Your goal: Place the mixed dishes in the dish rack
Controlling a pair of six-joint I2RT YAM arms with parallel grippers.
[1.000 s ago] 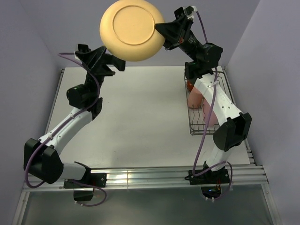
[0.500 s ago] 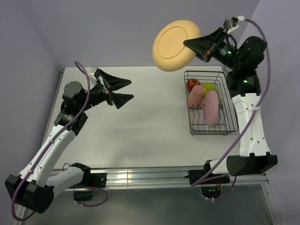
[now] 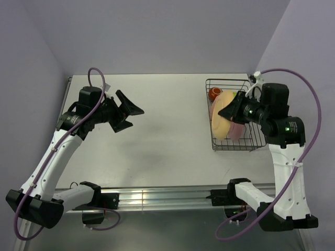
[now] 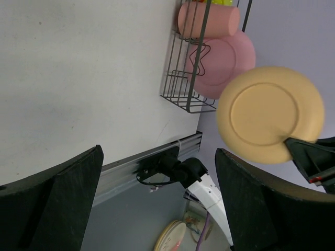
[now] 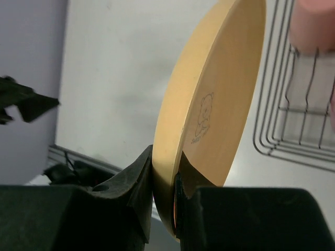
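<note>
On the right side of the desk (image 3: 157,136), the dish rack (image 3: 235,148) is seen with the pink plate (image 4: 222,63) and salmon tumbler (image 4: 207,18) inside. Over its left side, the pale orange plate (image 3: 221,117) is held tilted, its rim clenched by the right hand (image 5: 163,188). The left hand (image 3: 134,118) is spread wide and empty above the desk.

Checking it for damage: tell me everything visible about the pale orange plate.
The pale orange plate is round, matte, plastic-looking, with a raised rim, a flat centre and a small bear drawing on one face. No cracks show. It is tilted nearly on edge, its rim pinched by the right jaws, over the black wire rack; nothing else visibly touches it.
</note>
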